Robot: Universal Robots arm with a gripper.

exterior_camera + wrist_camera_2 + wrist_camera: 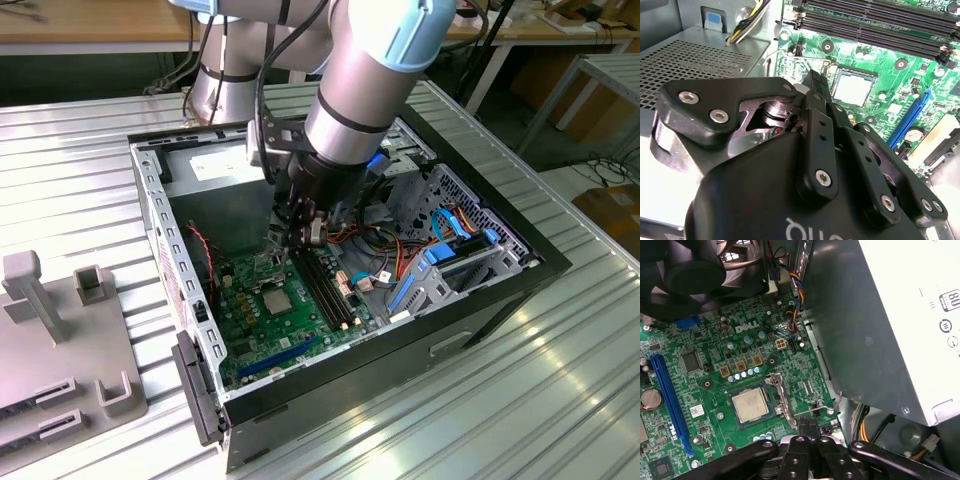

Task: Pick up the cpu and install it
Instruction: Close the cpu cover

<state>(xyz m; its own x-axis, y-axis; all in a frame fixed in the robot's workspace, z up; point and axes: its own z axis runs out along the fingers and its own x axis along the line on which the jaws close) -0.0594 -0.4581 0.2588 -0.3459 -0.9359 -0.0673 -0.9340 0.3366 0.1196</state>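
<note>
The small silvery-grey square cpu (750,405) was already seated in the green board's socket (771,412); the black gripper (807,432), clenched empty beside it, was best kept clear.

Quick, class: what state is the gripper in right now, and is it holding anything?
Gripper: closed, fingers together, holding nothing visible; it hangs just beside the socket where the cpu already sits on the green board.

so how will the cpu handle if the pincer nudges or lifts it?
The cpu is a thin flat silvery plate lying flush in the socket on the green board, so probably rigid and light. Its smooth metal top looks slippery, and little edge shows to grip. A sideways push likely jams against the frame rather than slides.
</note>
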